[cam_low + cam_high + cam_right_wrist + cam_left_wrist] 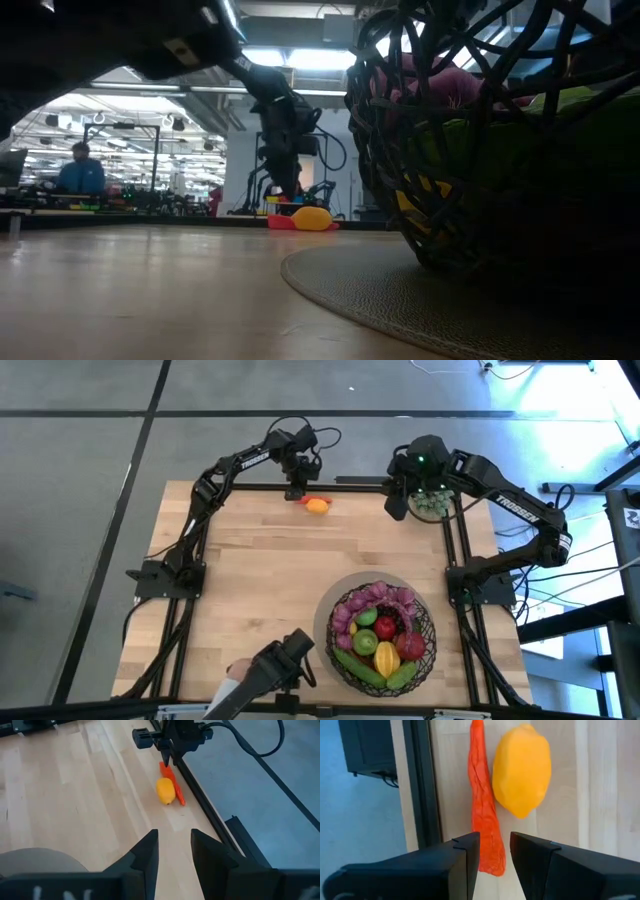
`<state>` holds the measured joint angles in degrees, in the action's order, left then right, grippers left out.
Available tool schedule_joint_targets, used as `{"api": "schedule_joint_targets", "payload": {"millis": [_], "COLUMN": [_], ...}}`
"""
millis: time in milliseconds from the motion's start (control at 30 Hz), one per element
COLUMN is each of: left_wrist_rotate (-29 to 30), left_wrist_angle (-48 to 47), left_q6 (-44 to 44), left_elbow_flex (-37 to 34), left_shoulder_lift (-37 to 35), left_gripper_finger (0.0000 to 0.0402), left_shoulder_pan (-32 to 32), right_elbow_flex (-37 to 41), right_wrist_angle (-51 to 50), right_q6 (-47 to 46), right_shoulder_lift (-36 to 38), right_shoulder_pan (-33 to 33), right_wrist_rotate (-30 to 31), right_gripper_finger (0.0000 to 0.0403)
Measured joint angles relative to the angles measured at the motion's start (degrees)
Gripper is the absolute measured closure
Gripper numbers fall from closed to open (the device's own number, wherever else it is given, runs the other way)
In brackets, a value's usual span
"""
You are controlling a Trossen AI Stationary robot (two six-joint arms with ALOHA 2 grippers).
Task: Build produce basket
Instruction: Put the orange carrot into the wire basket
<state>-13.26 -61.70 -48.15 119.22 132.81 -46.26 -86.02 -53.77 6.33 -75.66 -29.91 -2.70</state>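
Left gripper (495, 851) part-open over chili (483, 805) beside lemon (522, 768) (right gripper (174, 841) empty, slightly parted).

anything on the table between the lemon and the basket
No. In the high view only bare wood lies between the lemon at the far edge and the basket on its round mat. The low view shows the same empty stretch.

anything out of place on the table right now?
Two pieces lie outside the basket: a lemon and a red chili side by side at the table's far edge, against the frame rail, under the left gripper. Green grapes sit by the right gripper. Nothing spilled or damaged.
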Motion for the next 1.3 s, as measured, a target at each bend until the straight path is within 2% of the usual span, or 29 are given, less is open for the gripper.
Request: {"api": "schedule_joint_targets", "payload": {"millis": [167,267,533,800,1067,1300], "left_wrist_rotate": [-1.25,1.21,1.69,4.72,4.71,6.08], "left_wrist_angle": [2.51,2.56,5.12,9.60,10.16,11.67], "left_q6": [0.48,0.47,-0.45,-0.49,-0.08,1.03], "left_elbow_flex": [-2.66,-4.30,-8.17,-9.18,-9.40,-12.54], "left_shoulder_lift": [-0.01,0.04,-0.23,-0.24,-0.22,-0.48], "left_gripper_finger": [0.0305,0.0305,0.0305,0.0305,0.0305,0.0305], "left_shoulder_pan": [-0.11,-0.11,-0.11,-0.09,-0.09,0.10], "right_elbow_flex": [0.00,0.00,0.00,0.00,0.00,0.00], "right_wrist_angle": [0.00,0.00,-0.03,-0.03,-0.03,-0.03], "right_q6": [0.13,0.00,0.00,-0.17,-0.26,-0.28], "right_shoulder_lift": [0.00,0.00,0.00,-0.02,-0.02,-0.02], "right_shoulder_pan": [0.00,0.00,0.00,0.00,0.00,0.00], "right_wrist_rotate": [0.04,0.02,0.09,0.09,0.11,0.11], "right_gripper_finger": [0.0292,0.0292,0.0292,0.0292,0.0292,0.0292]}}
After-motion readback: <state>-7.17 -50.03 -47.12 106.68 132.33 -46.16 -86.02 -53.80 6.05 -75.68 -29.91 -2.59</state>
